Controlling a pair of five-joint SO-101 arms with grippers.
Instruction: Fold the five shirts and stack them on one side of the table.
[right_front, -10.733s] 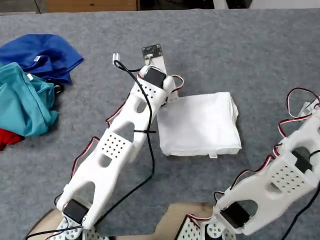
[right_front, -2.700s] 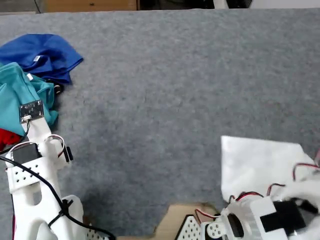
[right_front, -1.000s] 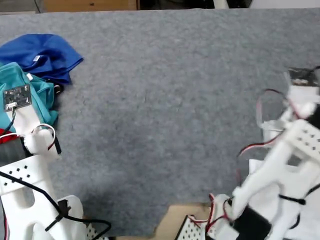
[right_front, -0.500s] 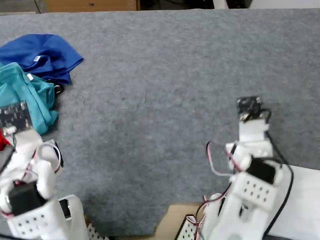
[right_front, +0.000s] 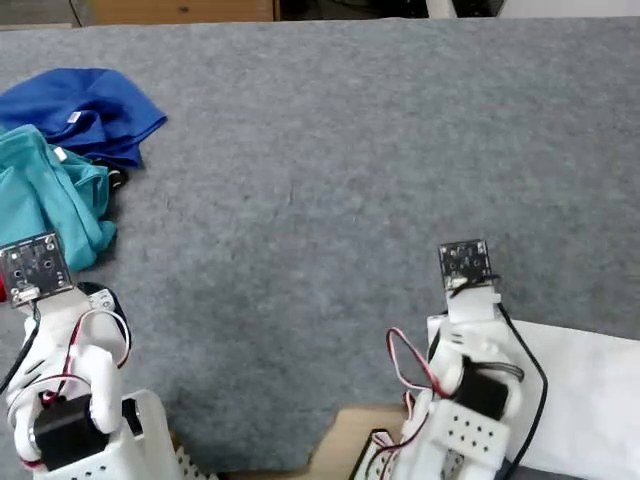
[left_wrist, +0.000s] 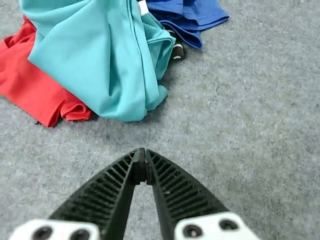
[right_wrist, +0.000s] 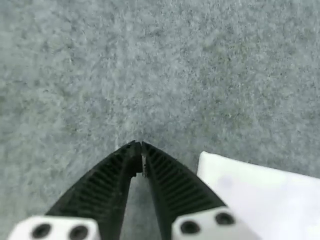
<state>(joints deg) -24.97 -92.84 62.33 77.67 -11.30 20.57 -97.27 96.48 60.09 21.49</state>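
A folded white shirt (right_front: 590, 400) lies at the front right of the grey table; its corner (right_wrist: 250, 190) shows beside my right gripper (right_wrist: 138, 150), which is shut and empty over bare felt. The right arm (right_front: 470, 340) sits pulled back at the front edge. A pile of unfolded shirts lies at the left: a blue shirt (right_front: 85, 110) farthest back, a teal shirt (right_front: 45, 195) over a red shirt (left_wrist: 35, 90). My left gripper (left_wrist: 141, 162) is shut and empty, just short of the teal shirt (left_wrist: 100, 60). The left arm (right_front: 60, 380) is retracted at the front left.
A small black item (left_wrist: 176, 50) peeks out between the teal and the blue shirt (left_wrist: 190, 15). Grey felt (right_front: 330, 170) covers the table's middle and back. A wooden base (right_front: 350, 440) shows at the front edge between the arms.
The white shirt went from the table's middle to the front right. Both arms then drew back toward their bases; the right arm swung in from the far right.
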